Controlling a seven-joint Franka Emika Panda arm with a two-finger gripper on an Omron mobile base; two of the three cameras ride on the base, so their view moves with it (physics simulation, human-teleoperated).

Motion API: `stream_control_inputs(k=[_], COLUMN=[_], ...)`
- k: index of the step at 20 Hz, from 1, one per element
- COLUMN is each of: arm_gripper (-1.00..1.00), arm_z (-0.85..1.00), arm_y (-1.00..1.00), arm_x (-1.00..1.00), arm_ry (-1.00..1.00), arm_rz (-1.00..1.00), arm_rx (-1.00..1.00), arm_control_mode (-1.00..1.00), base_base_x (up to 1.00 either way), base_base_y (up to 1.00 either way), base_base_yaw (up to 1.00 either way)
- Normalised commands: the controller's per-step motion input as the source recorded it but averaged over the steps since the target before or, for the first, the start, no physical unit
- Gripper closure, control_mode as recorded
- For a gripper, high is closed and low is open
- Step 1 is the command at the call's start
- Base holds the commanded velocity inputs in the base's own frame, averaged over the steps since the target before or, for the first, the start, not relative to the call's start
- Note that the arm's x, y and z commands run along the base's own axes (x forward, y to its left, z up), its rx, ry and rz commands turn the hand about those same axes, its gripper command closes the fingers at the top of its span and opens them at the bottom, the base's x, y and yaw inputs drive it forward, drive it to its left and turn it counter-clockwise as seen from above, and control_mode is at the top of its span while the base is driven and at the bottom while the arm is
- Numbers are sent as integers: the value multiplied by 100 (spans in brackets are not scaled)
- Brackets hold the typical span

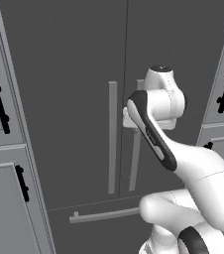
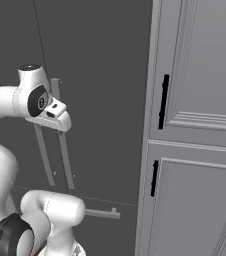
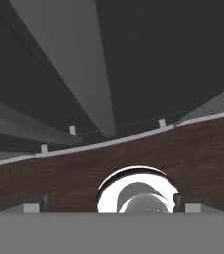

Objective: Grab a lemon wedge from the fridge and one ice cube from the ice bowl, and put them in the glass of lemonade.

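The dark grey fridge (image 1: 74, 99) stands close in front of me with both doors shut. Its two pale vertical bar handles (image 1: 112, 139) run side by side at the middle seam. My hand (image 1: 130, 118) is pressed up beside the right door's handle (image 2: 64, 160) near its top. In the hand view that handle (image 3: 84, 74) runs down the door, and my gripper (image 3: 110, 204) is open, its fingertips (image 3: 32, 203) far apart. The lemon wedge, ice cube, ice bowl and glass of lemonade are out of view.
The bottom drawer's horizontal handle (image 1: 104, 215) lies below the doors. Light grey panelled cabinets with black handles flank the fridge on the left (image 1: 0, 149) and right (image 2: 200, 125). Dark wood floor (image 3: 193, 149) lies beneath.
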Motion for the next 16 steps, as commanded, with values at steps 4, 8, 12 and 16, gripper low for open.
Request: stream_control_inputs(k=[4, 8, 12, 16], arm_gripper=[-100, -100, -100, -100], arm_z=[0, 0, 0, 0], arm_y=[0, 2, 2, 0], arm_x=[-58, -29, -5, -14], arm_ry=[-4, -5, -16, -12], arm_rz=[0, 0, 7, 13], arm_rx=[0, 0, 0, 0], arm_control_mode=[-100, -100, -100, -100], base_base_x=[0, 0, 0, 0], base_base_y=[0, 0, 0, 0], base_base_yaw=[0, 0, 0, 0])
